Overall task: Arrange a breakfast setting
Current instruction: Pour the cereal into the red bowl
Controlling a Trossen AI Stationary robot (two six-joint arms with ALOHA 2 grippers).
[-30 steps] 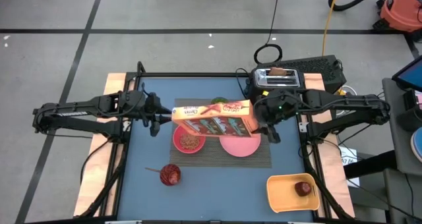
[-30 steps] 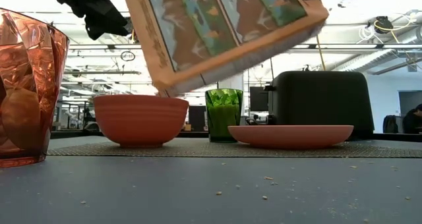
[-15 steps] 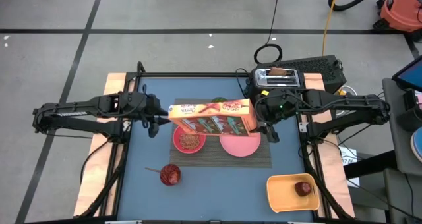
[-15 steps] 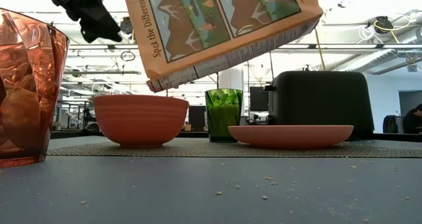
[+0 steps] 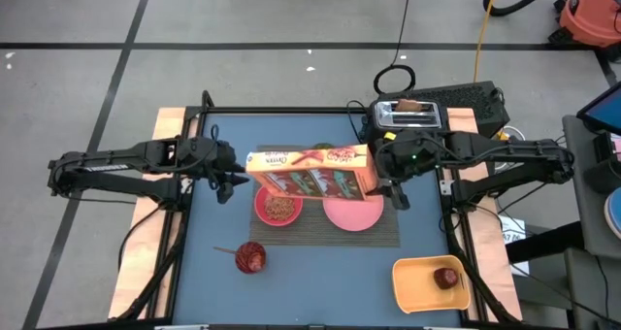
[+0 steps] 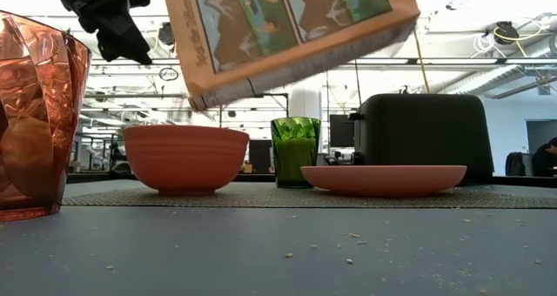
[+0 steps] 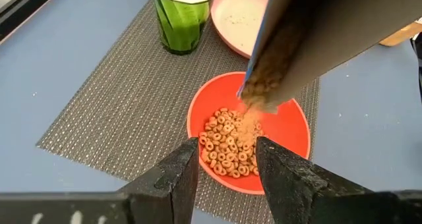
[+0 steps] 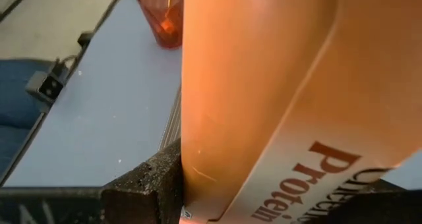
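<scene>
Nearest you, red tumbler [image 6: 30, 122] on the bench. Mid: right claw [image 5: 388, 180] clamps the Cheerios cereal box [image 5: 310, 172], tipped w/ cereal falling into the pink-red bowl [image 7: 248, 133] on the placemat [image 7: 125, 112]. Left claw [image 5: 225, 180] beside it, part-open, empty.

blue table [image 5: 320, 272] carries dark striped placemat [image 5: 388, 235], orange tray [image 5: 415, 283], red tumbler [image 5: 250, 257].

My right gripper [image 5: 393, 189] holds an orange Cheerios cereal box [image 5: 312, 172] with teal-and-brown panels. Tan cereal rings fill the pink-red bowl [image 7: 247, 135] on a dark grey woven placemat [image 7: 125, 112]. Nearby are a pale pink plate [image 5: 351, 214], a green glass [image 7: 183, 16], a black toaster [image 6: 426, 131], and a yellow-orange tray [image 5: 419, 281].
</scene>
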